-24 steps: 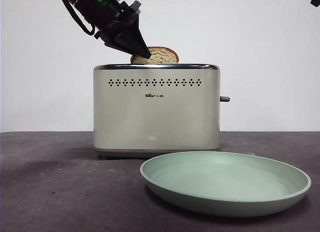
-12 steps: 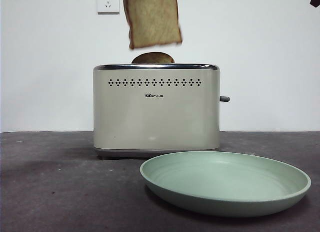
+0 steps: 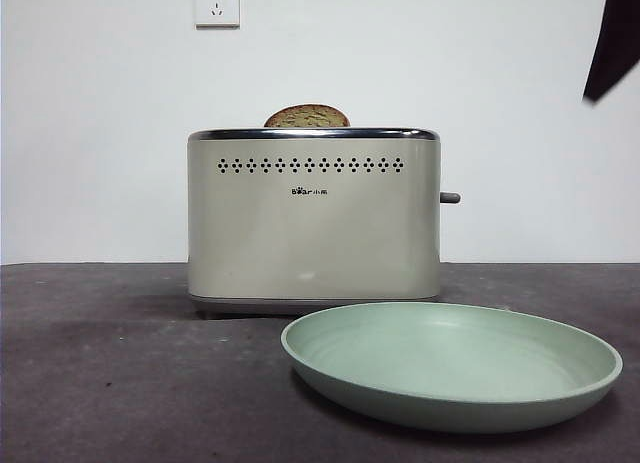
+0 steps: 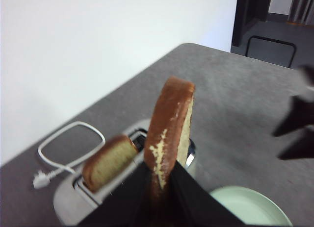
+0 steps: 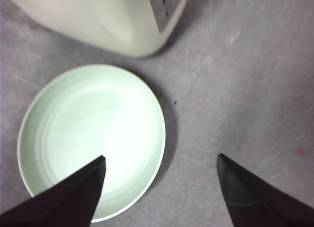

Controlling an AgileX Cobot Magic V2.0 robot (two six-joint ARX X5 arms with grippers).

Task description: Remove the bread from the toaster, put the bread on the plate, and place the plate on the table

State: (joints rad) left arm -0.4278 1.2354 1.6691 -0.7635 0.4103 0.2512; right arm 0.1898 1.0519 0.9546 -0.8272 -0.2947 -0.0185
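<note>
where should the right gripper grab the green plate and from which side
Judging by its pose, the plate is best taken at its raised rim, on the edge away from the toaster. It lies flat and shallow on the table, so only the rim offers a lip. The right gripper, open above that edge, could come down with one jaw inside.

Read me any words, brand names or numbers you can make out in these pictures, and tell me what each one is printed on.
"Bear" followed by two or three small characters too small to read: a dark logo on the toaster's cream front face, below the row of dot holes, in the front view.
No other text shows; the plate, the bread and the wall socket carry none.
</note>
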